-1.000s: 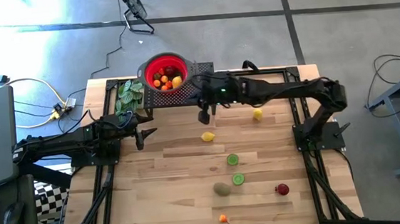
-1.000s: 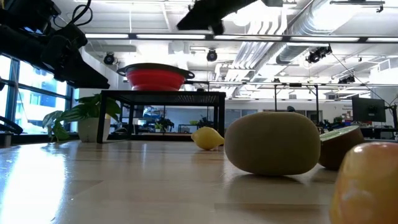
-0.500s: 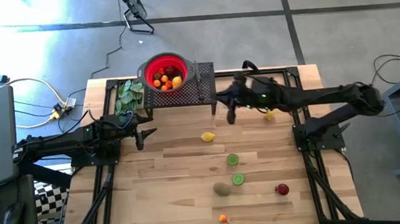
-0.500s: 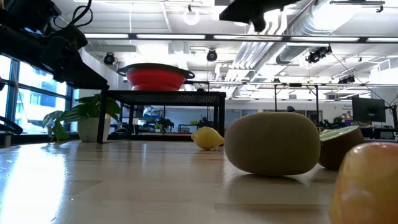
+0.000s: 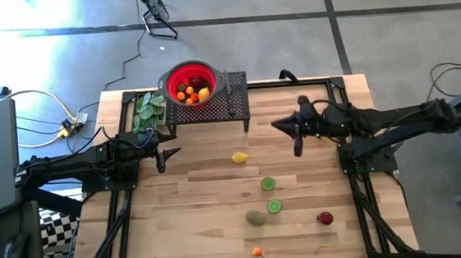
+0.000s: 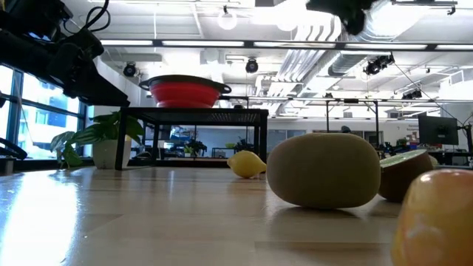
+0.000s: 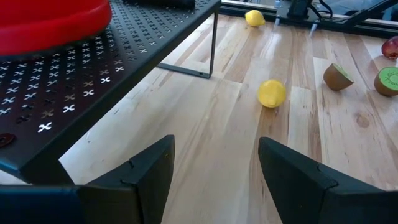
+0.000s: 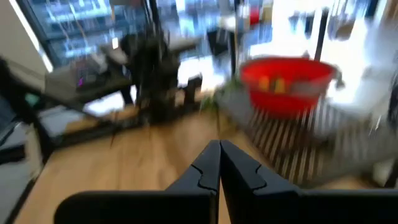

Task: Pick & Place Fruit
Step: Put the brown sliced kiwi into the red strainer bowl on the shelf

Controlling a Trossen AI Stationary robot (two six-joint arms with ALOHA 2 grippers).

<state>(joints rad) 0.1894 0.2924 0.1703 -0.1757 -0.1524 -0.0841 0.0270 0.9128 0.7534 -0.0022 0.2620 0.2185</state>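
Several toy fruits lie on the wooden table: a yellow lemon (image 5: pixel 238 156), two green kiwi halves (image 5: pixel 268 184) (image 5: pixel 275 206), a brown kiwi (image 5: pixel 256 217), a red piece (image 5: pixel 326 218) and a small orange piece (image 5: pixel 257 251). More fruit sits in the red bowl (image 5: pixel 191 84) on a black perforated stand. A second lemon (image 7: pixel 254 17) shows only in the left wrist view. My right gripper (image 5: pixel 298 146) hangs shut and empty over the table right of the stand. My left gripper (image 5: pixel 164 159) waits open near the left side, its fingers (image 7: pixel 149 174) apart.
A green leafy bunch (image 5: pixel 148 111) stands left of the black stand (image 5: pixel 233 104). The stand's legs and its perforated shelf (image 7: pixel 93 81) rise over the far middle of the table. In the low view the kiwi (image 6: pixel 325 170) and an orange piece (image 6: pixel 436 222) sit close to the camera.
My right arm has swung from beside the red bowl toward the table's right edge and drawn a little toward the near edge, staying high over the right side. The fruit on the table has stayed put.
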